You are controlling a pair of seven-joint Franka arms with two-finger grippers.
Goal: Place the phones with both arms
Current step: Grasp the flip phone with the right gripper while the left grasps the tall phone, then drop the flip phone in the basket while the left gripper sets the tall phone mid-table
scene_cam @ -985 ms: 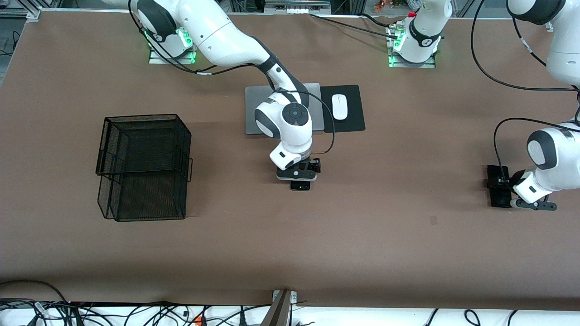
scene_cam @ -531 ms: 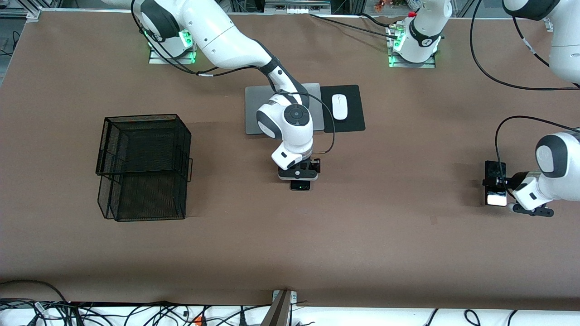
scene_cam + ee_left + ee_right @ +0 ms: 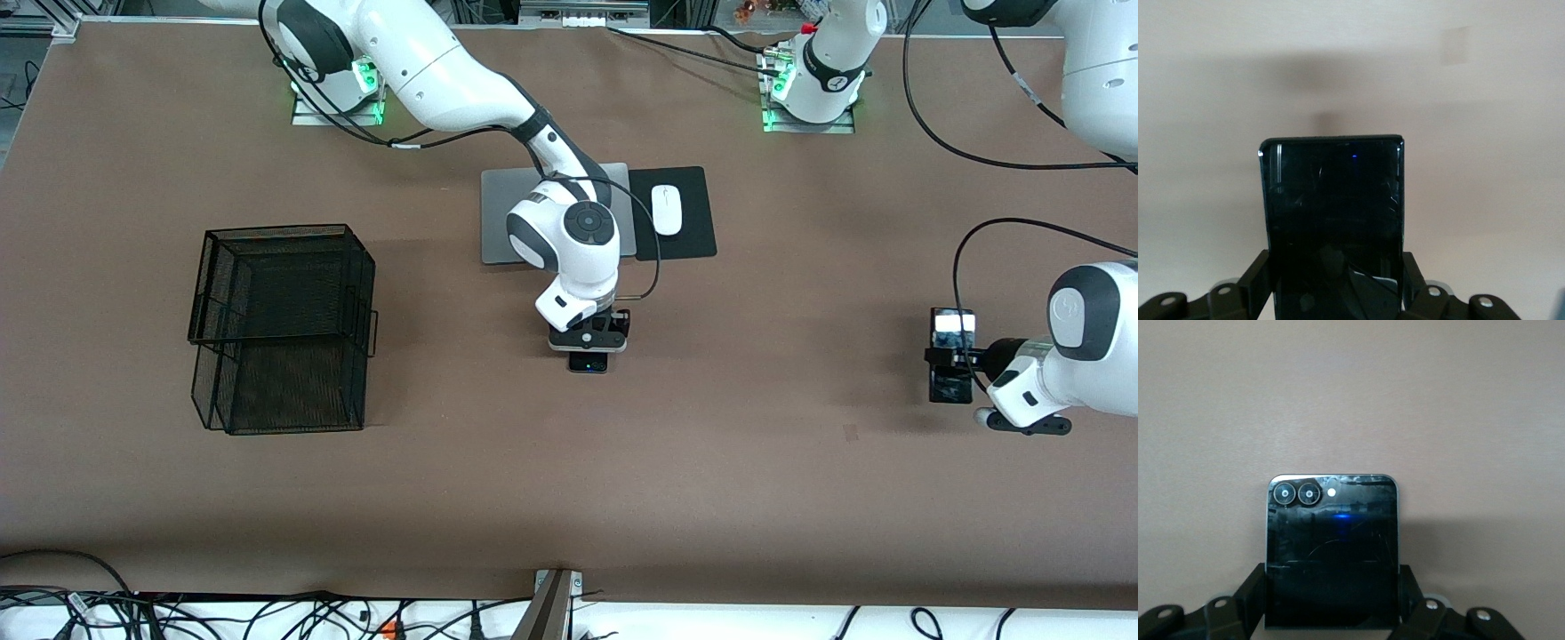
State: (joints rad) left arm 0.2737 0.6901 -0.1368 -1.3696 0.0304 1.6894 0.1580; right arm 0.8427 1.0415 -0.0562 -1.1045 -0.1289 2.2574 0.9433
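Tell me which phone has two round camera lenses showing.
The small square flip phone in the right gripper, not the long slim black slab phone.

Two phones are in sight: a long slab phone point(image 3: 951, 356) and a small flip phone point(image 3: 588, 363). Two arms, one laptop point(image 3: 498, 218), one mouse point(image 3: 666, 210), one mouse pad point(image 3: 693, 236), one wire basket point(image 3: 280, 329).
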